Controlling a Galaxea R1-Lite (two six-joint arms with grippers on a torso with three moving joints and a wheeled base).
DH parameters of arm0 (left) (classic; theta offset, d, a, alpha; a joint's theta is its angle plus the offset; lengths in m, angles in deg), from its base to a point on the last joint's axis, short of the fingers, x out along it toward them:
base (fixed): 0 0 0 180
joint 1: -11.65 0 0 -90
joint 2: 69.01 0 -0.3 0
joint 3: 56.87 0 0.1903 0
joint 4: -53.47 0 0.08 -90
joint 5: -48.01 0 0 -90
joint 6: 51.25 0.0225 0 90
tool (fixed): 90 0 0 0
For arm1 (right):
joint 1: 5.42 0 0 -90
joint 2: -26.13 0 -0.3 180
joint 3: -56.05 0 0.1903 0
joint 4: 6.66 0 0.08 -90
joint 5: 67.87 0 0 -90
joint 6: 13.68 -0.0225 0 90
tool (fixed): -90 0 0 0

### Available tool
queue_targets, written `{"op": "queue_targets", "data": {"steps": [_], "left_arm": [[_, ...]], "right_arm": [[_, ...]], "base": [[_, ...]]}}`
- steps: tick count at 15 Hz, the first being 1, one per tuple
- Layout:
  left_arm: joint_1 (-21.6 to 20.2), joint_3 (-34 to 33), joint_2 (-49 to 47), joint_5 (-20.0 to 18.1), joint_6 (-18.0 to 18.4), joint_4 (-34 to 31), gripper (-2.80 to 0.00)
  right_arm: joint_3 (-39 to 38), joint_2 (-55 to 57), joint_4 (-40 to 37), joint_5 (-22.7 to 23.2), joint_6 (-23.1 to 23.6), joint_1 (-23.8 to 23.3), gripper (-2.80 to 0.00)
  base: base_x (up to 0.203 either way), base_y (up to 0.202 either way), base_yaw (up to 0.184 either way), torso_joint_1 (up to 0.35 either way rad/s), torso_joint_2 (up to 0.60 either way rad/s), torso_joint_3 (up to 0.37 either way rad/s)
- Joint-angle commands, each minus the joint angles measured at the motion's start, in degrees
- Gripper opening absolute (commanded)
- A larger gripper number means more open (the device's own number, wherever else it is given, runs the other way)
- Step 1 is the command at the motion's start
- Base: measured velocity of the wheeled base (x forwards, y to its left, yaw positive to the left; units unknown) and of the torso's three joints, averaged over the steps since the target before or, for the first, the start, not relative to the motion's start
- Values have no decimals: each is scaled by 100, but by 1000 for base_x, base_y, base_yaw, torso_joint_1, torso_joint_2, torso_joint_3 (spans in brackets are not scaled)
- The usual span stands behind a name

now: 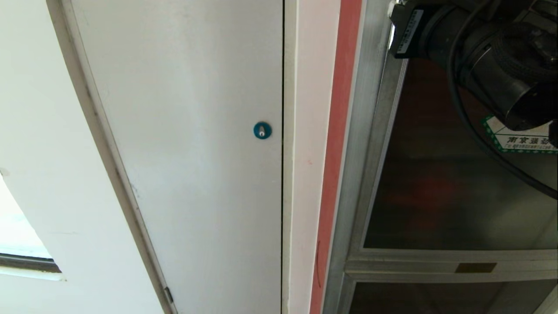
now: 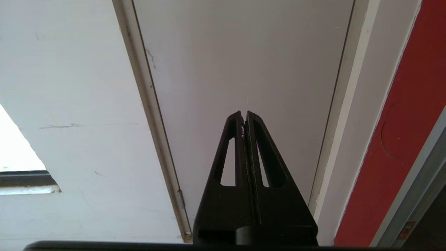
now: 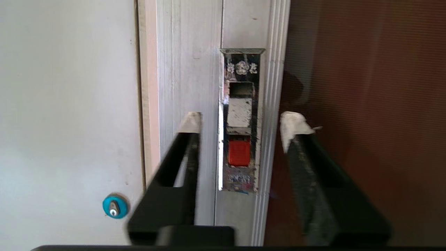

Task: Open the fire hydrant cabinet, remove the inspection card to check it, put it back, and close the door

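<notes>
Grey-white panel door [image 1: 187, 152] fills about a third of the head view, its blue round lock [image 1: 262, 130] near the edge that meets the pale wall strip and red band. Right of these stands the fire hydrant cabinet [image 1: 366, 144], its silver frame holding the door [image 1: 436, 192] of dark tinted glass, which lies shut. A green-bordered sticker [image 1: 521, 139] shows on the glass behind the right arm. The right hand [image 3: 240, 122] has its fingers spread, one on each side of the small latch [image 3: 239, 120] with its red tab, not touching it. The left hand [image 2: 244, 116] points at the panel door, fingers pressed together, holding nothing.
</notes>
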Motion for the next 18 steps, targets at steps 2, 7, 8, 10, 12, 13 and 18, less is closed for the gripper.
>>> {"op": "queue_targets", "data": {"steps": [2,7,8,10,12,13,18], "left_arm": [[0,-167,-7,0,1,5,-280],[0,-167,-7,0,1,5,-280],[0,-167,-7,0,1,5,-280],[0,-167,-7,0,1,5,-280],[0,-167,-7,0,1,5,-280],[0,-167,-7,0,1,5,-280],[0,-167,-7,0,1,5,-280]], "right_arm": [[155,150,18,-5,13,0,-280],[167,88,9,-14,13,0,-280],[157,37,9,-8,13,8,-280],[130,-78,9,-5,13,25,-280],[107,-203,7,-4,13,74,-280],[80,-316,2,-5,13,161,-280],[-100,-804,-542,-6,0,404,-280]], "base": [[0,0,0,0,0,0],[0,0,0,0,0,0],[0,0,0,0,0,0],[0,0,0,0,0,0],[0,0,0,0,0,0],[0,0,0,0,0,0],[0,0,0,0,0,0]]}}
